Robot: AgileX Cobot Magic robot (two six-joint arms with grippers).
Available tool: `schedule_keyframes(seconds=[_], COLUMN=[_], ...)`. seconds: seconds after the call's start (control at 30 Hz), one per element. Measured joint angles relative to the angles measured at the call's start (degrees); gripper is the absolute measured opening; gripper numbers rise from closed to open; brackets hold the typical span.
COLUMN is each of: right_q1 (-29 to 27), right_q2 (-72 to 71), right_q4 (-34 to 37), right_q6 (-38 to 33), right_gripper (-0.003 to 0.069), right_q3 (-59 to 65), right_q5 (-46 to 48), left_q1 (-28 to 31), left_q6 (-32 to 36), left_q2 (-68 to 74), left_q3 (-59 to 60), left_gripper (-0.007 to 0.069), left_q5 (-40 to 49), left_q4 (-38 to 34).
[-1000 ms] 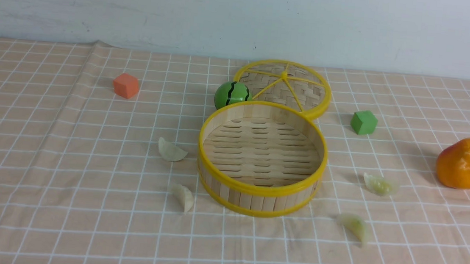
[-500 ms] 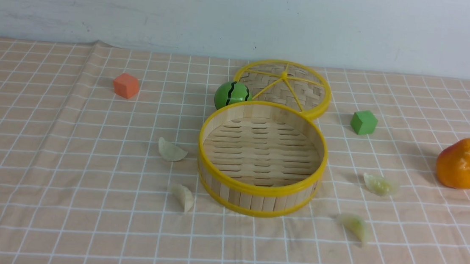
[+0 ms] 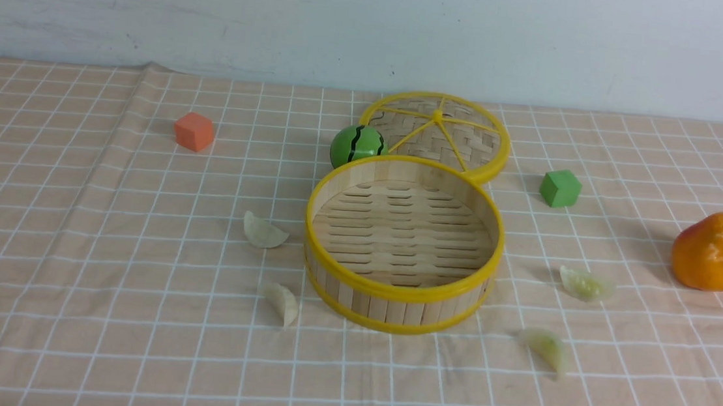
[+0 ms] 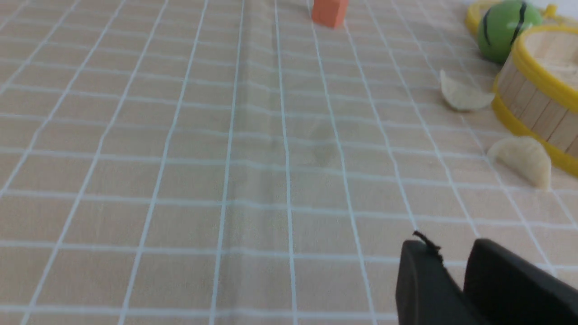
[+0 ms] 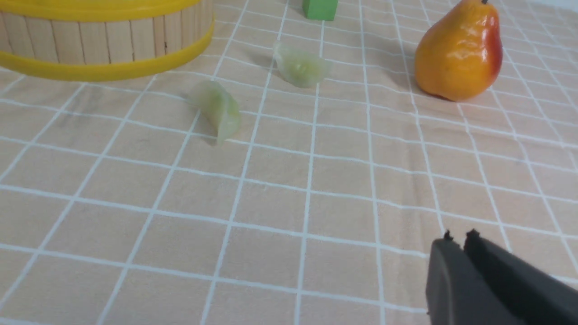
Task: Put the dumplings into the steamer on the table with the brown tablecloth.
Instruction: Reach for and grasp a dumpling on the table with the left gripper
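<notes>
Bamboo slats between yellow rims make up the steamer (image 3: 392, 305), standing at the middle of the front frame on the brown tablecloth (image 3: 99, 285), its slatted floor bare. All four dumplings lie on the cloth outside it. The upper cream dumpling (image 3: 262, 231) is just left of its wall and the lower cream dumpling (image 3: 283, 303) is at its lower left. The upper green dumpling (image 3: 585, 284) lies to its right and the lower green dumpling (image 3: 545, 347) at lower right.

Behind the steamer lies the woven lid (image 3: 437, 128), with a striped green ball (image 3: 356, 145) at the lid's left edge. An orange cube (image 3: 194, 131) sits upper left, a green cube (image 3: 560, 188) right of the lid, and a pear (image 3: 711, 252) at the far right.

My left gripper (image 4: 451, 253) shows in the lower right corner of its wrist frame, fingers slightly parted and holding nothing. My right gripper (image 5: 460, 241) sits in the same corner of its frame. Its fingers are so close together that I cannot tell whether they touch, and they hold nothing.
</notes>
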Motion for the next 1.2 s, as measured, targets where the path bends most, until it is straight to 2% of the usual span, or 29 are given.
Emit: schedule_keyframes(seconds=[0.1, 0.2, 0.27, 0.37, 0.43, 0.53, 0.57, 0.63, 0.73, 0.77, 0.87, 0.93, 0.97, 1.0, 1.07, 1.2], right_q1=[0.0, 0.0, 0.0, 0.0, 0.0, 0.0, 0.0, 0.0, 0.0, 0.0, 0.0, 0.0, 0.0, 0.0, 0.0, 0.24], right_q2=[0.0, 0.0, 0.0, 0.0, 0.0, 0.0, 0.0, 0.0, 0.1, 0.69, 6.91, 11.85, 11.85, 17.33, 20.41, 34.49], right_q4=[-1.08, -1.76, -1.77, -2.0, -2.21, -2.21, -2.21, -1.51, -0.34, -0.04, -0.55, -0.92, -0.92, -1.03, -1.08, -1.08], right_q6=[0.0, 0.0, 0.07, 3.87, 7.39, 9.81, 10.04, 10.91, 11.65, 11.66, 10.97, 9.42, 9.42, 8.15, 7.68, 7.29], right_gripper=[0.0054, 0.0059, 0.0061, 0.0067, 0.0071, 0.0075, 0.0075, 0.0078, 0.0078, 0.0076, 0.0022, -0.0005, -0.0005, -0.001, -0.001, -0.0008], right_q3=[0.5, 0.5, 0.5, 0.5, 0.5, 0.5, 0.5, 0.18, -2.43, -4.62, -14.56, -18.89, -18.89, -22.18, -23.5, -25.68], right_q5=[-5.03, -20.09, -24.65, -41.72, -49.71, -54.36, -54.46, -54.5, -51.47, -48.99, -36.99, -29.31, -29.31, -23.76, -20.15, -11.29], left_q1=[0.0, 0.0, 0.0, 0.0, 0.0, 0.0, 0.0, 0.0, 0.0, 0.0, 0.0, 0.0, 0.0, 0.0, 0.0, 0.0], left_q6=[0.0, 0.0, 0.0, -0.73, -3.72, -12.29, -13.86, -21.96, -24.84, -25.38, -25.88, -26.08, -26.12, -26.2, -26.43, -33.4], left_q2=[0.0, 0.0, 0.0, 0.0, 0.0, 0.0, 0.0, -0.02, 0.06, 1.31, 10.36, 17.01, 17.01, 24.31, 29.44, 48.21], left_q3=[0.0, 0.0, 0.0, 0.0, 0.0, 0.0, 0.0, -1.11, -5.42, -10.75, -22.88, -27.25, -27.71, -30.91, -32.13, -35.79], left_gripper=[0.0146, 0.0147, 0.0147, 0.0152, 0.0155, 0.0155, 0.0156, 0.0157, 0.0145, 0.0121, 0.0036, -0.001, -0.001, -0.0014, -0.0014, -0.0014], left_q5=[-5.72, -15.08, -18.39, -27.85, -32.7, -41.94, -42.59, -46.73, -42.09, -37.49, -26.6, -22.95, -22.64, -20.72, -20.31, -18.18], left_q4=[0.17, 0.17, 0.17, 0.19, 0.23, 0.1, 0.1, 0.46, 3.55, 6.54, 13.16, 15.32, 15.32, 16.33, 16.39, 15.73])
